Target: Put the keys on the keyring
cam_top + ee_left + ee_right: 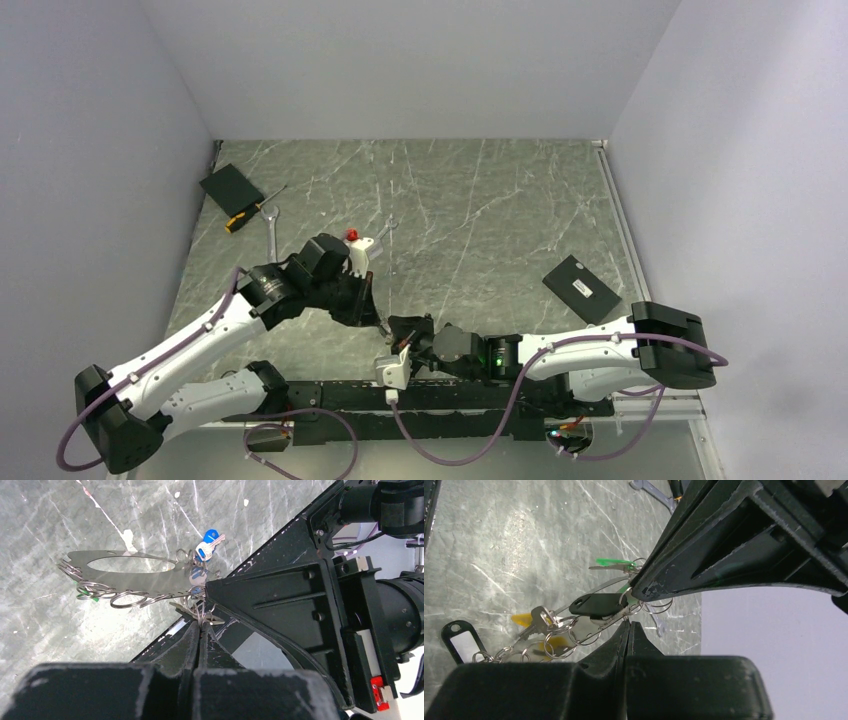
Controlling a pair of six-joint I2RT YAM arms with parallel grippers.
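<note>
Over the table [480, 200], left gripper [201, 625] and right gripper [628, 625] both clench the keyring [145, 583]; a spanner [273, 228] lies beyond

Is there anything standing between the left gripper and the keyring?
Nothing visible. The left gripper is shut on a ring of the keyring, and the right gripper pinches it from the other side.

We see both arms built alike: the left arm [190, 345] and the right arm [585, 352] wear white shells between black joints, with mauve cables [70, 440] looping off well behind the jaws. A green light [492, 352] glows just behind the right jaws. Up close, the fingers [185, 650] are matte black, scuffed pale at the edges. The black housing [295, 595] behind the right jaws carries small screws [318, 532] and, farther back, a red tab [376, 684].
</note>
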